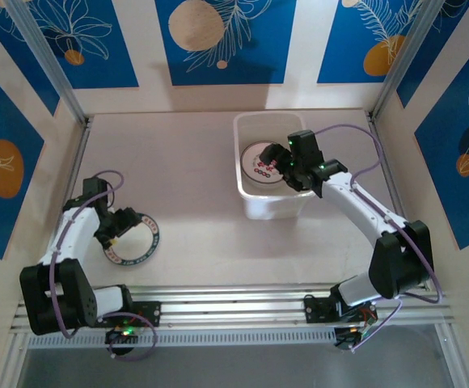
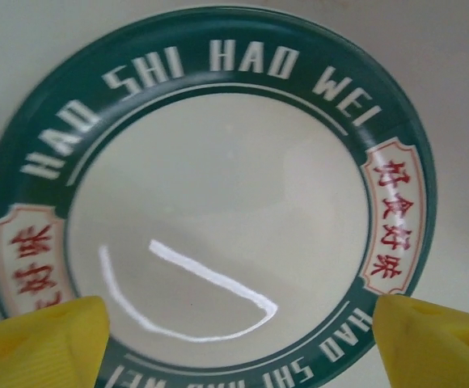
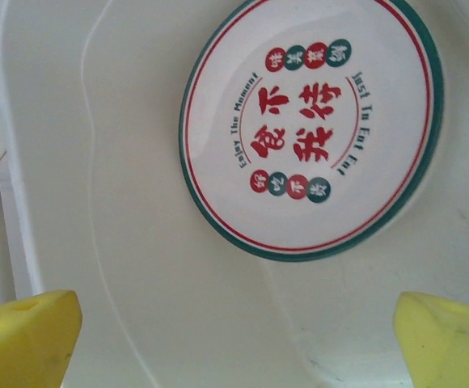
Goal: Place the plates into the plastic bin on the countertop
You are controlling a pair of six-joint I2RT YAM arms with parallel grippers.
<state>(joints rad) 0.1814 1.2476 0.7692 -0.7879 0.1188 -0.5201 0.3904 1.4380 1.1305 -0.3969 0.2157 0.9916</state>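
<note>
One green-banded plate [image 2: 218,218], one red-lettered plate [image 3: 311,129]

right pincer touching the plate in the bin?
Apart. In the right wrist view, the right pincer is open, and bare floor of the bin shows between both yellow fingertips and the red-lettered plate.

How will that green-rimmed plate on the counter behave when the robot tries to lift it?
The green-rimmed plate looks stiff and glazed; the bright glare suggests a slippery surface. It lies flat on the countertop, so gripping its low rim may be awkward. If ceramic, it could chip when dropped.
</note>
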